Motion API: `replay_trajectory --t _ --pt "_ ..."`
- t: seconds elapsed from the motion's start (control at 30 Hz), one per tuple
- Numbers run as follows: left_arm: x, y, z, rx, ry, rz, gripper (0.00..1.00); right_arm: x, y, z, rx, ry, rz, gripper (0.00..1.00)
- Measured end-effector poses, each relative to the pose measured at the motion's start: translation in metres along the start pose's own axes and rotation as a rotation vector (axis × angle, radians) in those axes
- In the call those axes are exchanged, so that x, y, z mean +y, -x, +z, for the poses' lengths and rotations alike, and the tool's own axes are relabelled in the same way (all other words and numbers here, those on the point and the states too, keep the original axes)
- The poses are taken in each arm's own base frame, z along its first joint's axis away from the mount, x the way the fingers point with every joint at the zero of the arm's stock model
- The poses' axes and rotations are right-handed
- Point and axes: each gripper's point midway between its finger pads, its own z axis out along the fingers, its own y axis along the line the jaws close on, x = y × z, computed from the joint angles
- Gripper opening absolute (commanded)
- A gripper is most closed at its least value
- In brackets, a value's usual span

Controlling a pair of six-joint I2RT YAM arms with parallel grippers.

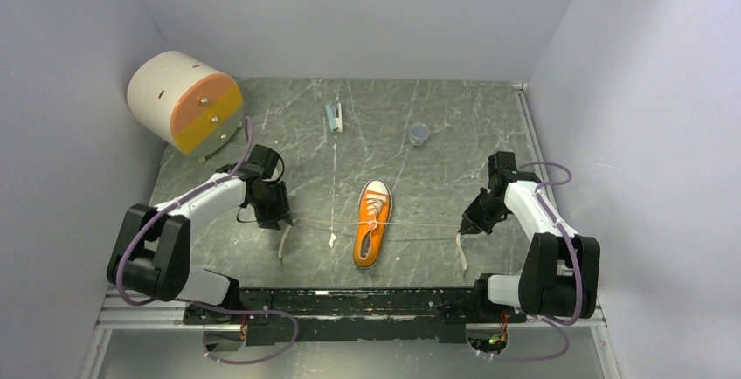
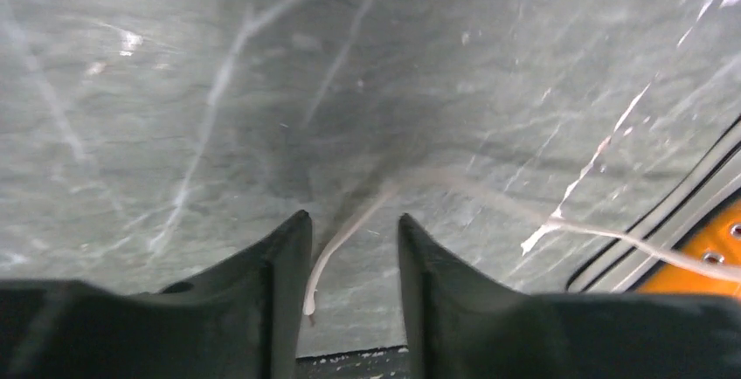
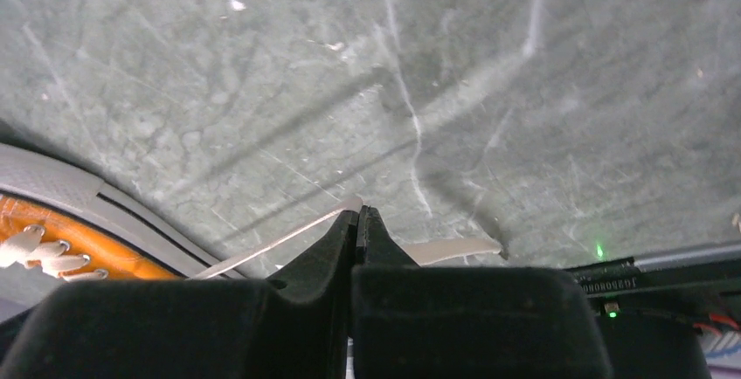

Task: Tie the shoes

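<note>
The orange sneaker (image 1: 373,222) with white sole lies lengthwise at the middle of the table. Its white laces are drawn out to both sides. My left gripper (image 1: 284,220) is to the left of the shoe and is open (image 2: 349,222). The left lace (image 2: 336,248) runs loosely between its fingers, its end hanging toward the near edge. A bit of the shoe (image 2: 699,274) shows at the right of that view. My right gripper (image 1: 465,226) is to the right of the shoe, shut (image 3: 358,213) on the right lace (image 3: 280,239). The lace tail (image 3: 454,248) sticks out beyond it. The shoe (image 3: 79,244) shows at lower left.
A white cylinder with an orange and yellow face (image 1: 183,102) stands at the far left. A small blue and white item (image 1: 334,117) and a small round grey cap (image 1: 419,134) lie at the back. A black rail (image 1: 349,300) runs along the near edge. Walls close in both sides.
</note>
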Motion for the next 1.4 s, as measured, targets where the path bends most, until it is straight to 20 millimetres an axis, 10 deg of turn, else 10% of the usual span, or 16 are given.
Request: replay_trajectory --t 0.2,0.47,0.73,0.9,1.1,1.4 --pt "-0.012 0.028 -0.028 -0.169 0.003 0.205 0.61 0.016 0.002 -0.003 -0.040 0.097 -0.090 0.00" --pt "-0.114 0.003 -0.064 -0.379 -0.230 1.008 0.69 0.041 -0.003 -0.007 -0.017 0.250 -0.202 0.00" --pt "-0.137 -0.018 -0.012 -0.280 -0.355 1.290 0.75 0.056 -0.008 -0.012 -0.001 0.343 -0.273 0.00" --pt "-0.132 -0.035 0.017 -0.167 -0.372 1.347 0.66 0.058 -0.010 -0.012 0.005 0.352 -0.284 0.00" --pt "-0.137 -0.029 0.023 -0.193 -0.364 1.334 0.17 0.059 -0.011 -0.013 0.010 0.359 -0.286 0.00" --pt "-0.169 -0.026 -0.016 -0.382 -0.504 1.129 0.12 0.087 -0.008 -0.036 0.018 0.482 -0.359 0.00"
